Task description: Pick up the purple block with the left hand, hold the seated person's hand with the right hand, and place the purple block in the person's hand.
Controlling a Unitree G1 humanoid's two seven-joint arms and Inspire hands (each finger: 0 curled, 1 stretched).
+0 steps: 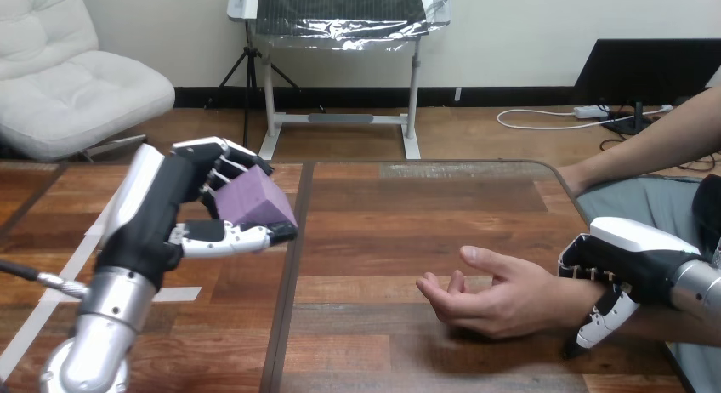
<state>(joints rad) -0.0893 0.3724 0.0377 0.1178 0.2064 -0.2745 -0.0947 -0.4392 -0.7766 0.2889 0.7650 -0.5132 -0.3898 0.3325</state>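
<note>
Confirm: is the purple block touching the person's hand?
Apart. The head view shows the purple block gripped in the left hand at the left, with a wide stretch of bare table between it and the person's hand.

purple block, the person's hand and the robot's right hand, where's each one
purple block (255, 202): head view, on its front face.
person's hand (502, 301): head view, on the middle of the hand, below the thumb.
right hand (633, 255): head view, on the back of the hand.

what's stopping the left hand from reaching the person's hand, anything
Likely yes, it can: nothing stands between the left hand, holding the purple block, and the person's hand, lying open; the right hand grips the wrist.
</note>
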